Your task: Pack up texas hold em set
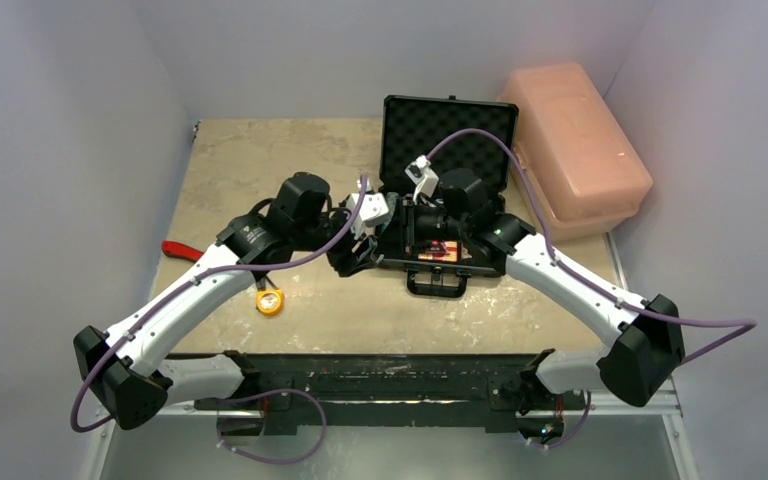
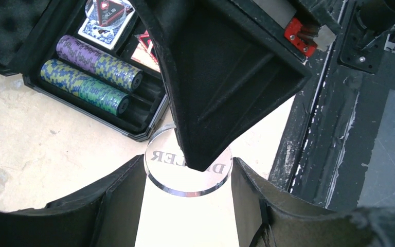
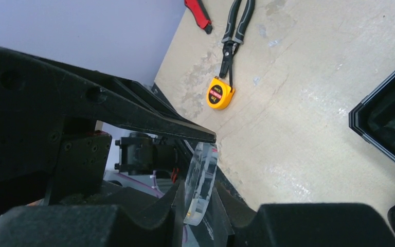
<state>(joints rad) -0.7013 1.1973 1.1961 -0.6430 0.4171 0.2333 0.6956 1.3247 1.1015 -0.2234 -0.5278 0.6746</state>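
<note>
The black briefcase (image 1: 448,125) stands open at the back centre, its egg-crate foam lid upright. Its base (image 2: 36,85) holds a purple chip stack (image 2: 97,59), a teal chip stack (image 2: 82,85) and two card decks (image 2: 105,25). A clear disc marked DEALER (image 2: 185,182) is in the air just in front of the case. My left gripper (image 2: 187,163) touches its rim on both sides. My right gripper (image 3: 198,190) pinches its two faces, with the disc edge-on (image 3: 200,175). Both grippers meet left of the case (image 1: 355,258) (image 1: 390,245), and the disc is hidden in the top view.
A big pink plastic box (image 1: 580,150) sits right of the case. An orange tape measure (image 1: 270,302) (image 3: 219,94), black pliers (image 3: 234,36) and a red-handled tool (image 1: 180,250) lie on the left of the table. A black rail (image 1: 380,375) runs along the near edge.
</note>
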